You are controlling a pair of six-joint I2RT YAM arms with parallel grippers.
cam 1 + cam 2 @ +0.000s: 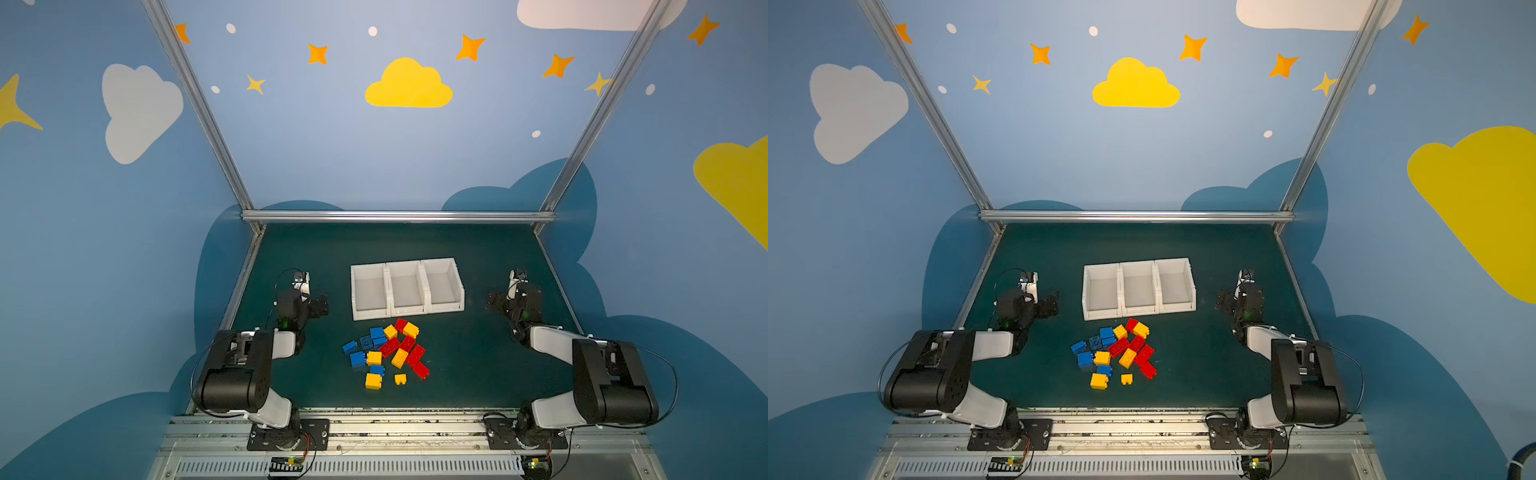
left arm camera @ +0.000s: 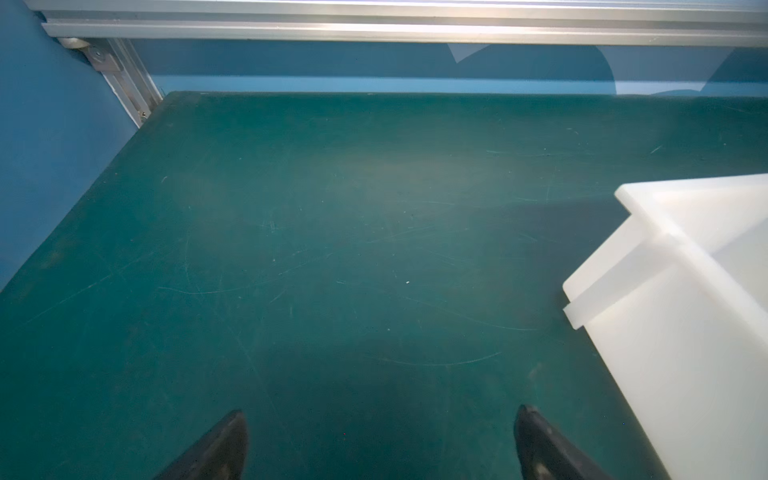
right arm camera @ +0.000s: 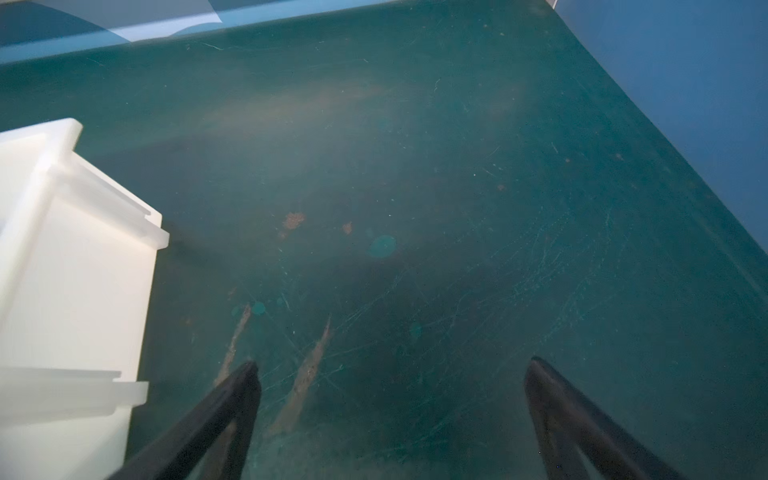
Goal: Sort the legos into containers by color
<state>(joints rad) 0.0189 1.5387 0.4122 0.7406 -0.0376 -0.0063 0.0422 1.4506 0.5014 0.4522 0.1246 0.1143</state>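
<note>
While both arms rested at the sides of the work area, the legos (image 1: 390,347) (image 1: 1119,347) lay in one loose cluster on the green tabletop (image 1: 478,365), just in front of the containers (image 1: 407,309) (image 1: 1139,309) and outside all of them. Three white containers stood side by side in a row, touching one another, near the middle of the tabletop in both top views. Within the cluster, the blue pieces (image 1: 357,358) were grouped mainly on the left, the red pieces (image 1: 415,354) ran through the centre and right, and the yellow pieces (image 1: 372,380) were scattered among them, with one small yellow piece (image 1: 400,378) lying slightly apart at the near edge. The left arm (image 1: 245,374) was folded so that the left jaws sat to the left of the container row, apart from it. The right arm (image 1: 602,382) mirrored this, with the right jaws to the right of the row. In the left wrist view, the dark fingertips (image 2: 232,436) stood spread to full width over bare tabletop, gripping nothing, with one container wall (image 2: 685,332) at the side. In the right wrist view, the fingertips (image 3: 245,386) were likewise spread wide and unloaded, above scratched and stained tabletop, beside a container wall (image 3: 75,291).
</note>
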